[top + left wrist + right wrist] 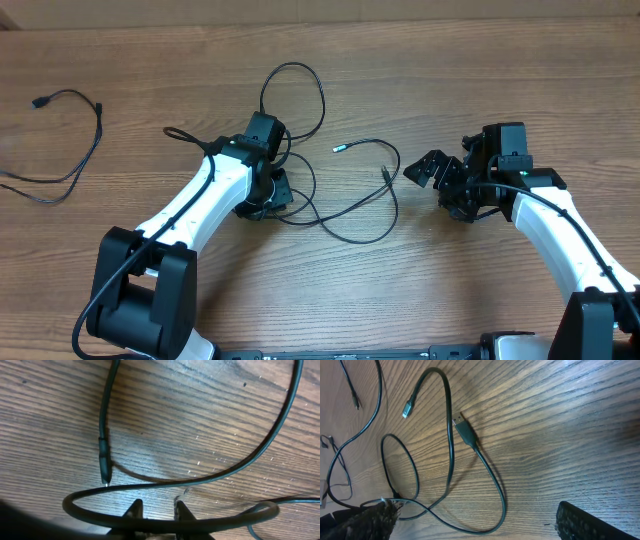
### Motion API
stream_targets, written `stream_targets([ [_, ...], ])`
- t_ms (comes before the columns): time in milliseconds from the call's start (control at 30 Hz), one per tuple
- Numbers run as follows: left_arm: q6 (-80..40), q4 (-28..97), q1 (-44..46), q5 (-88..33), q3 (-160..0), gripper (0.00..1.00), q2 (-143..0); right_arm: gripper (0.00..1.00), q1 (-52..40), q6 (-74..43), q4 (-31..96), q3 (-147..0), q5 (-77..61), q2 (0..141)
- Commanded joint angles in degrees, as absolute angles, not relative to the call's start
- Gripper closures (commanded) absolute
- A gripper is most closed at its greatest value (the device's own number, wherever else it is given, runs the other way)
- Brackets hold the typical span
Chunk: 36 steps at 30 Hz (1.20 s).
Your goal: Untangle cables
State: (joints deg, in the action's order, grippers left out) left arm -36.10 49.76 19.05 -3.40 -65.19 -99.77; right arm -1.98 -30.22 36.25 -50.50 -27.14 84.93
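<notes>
At near table edge: both arm bases are sitting low on the wooden table (450, 300); the left arm (195, 205) is reaching up toward the centre, and the right arm (560, 225) is reaching up along the right side.
Left gripper (157, 508): is working low over the table inside the tangle. Its fingers (135, 508) are standing close together with a narrow gap showing. One black cord is running across them just below the tips; cannot tell whether it is being pinched or only lying there.
Right gripper (440, 182): jaws are standing wide apart and holding nothing. It is facing left toward the tangle, near its right-hand end but not touching it.
Cables (360, 144): thin black cords are lying in crossed loops on the table between the two grippers, crowding closest around the left one.
Slim plug (104, 457): is lying just ahead of the left fingers, its tip meeting a curving cord.
USB plug (463, 428): is lying flat ahead of the right gripper.
Silver-tipped plug (341, 149): is lying free mid-table.
Far loop (297, 65): is arching away beyond the left wrist.
Separate cable (97, 135): is lying at far left, well apart from the tangle.
</notes>
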Motion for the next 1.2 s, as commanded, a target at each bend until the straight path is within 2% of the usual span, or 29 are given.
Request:
stream_targets([
  [0,-36.4,49.5,19.2,-1.8,-64.9,0.9,-99.6,0.0,-2.3,-30.2,36.1,-50.2,-26.6,84.9],
  [67,-36.4,49.5,19.2,-1.9,-64.9,0.96,-99.6,0.0,-2.3,-30.2,36.1,-50.2,-26.6,84.9],
  [200,-33.7,49.5,19.1,-3.6,-65.1,0.96,-99.6,0.0,-2.3,-30.2,36.1,-50.2,-26.6,84.9],
  [300,-27.2,50.1,19.1,-6.8,-67.1,0.96,-99.2,0.0,-2.3,-30.2,36.1,-50.2,-26.6,84.9],
  [667,-15.2,65.5,19.1,-7.2,-83.2,0.96,-90.7,0.0,-2.3,-30.2,36.1,-50.2,-26.6,84.9],
  [867,-13.7,70.1,19.1,-6.3,-90.8,0.96,-86.7,0.0,-2.3,-30.2,36.1,-50.2,-26.6,84.9],
  [1167,-13.7,69.4,19.1,-5.5,-102.7,0.96,-83.4,0.0,-2.3,-30.2,36.1,-50.2,-26.6,84.9],
])
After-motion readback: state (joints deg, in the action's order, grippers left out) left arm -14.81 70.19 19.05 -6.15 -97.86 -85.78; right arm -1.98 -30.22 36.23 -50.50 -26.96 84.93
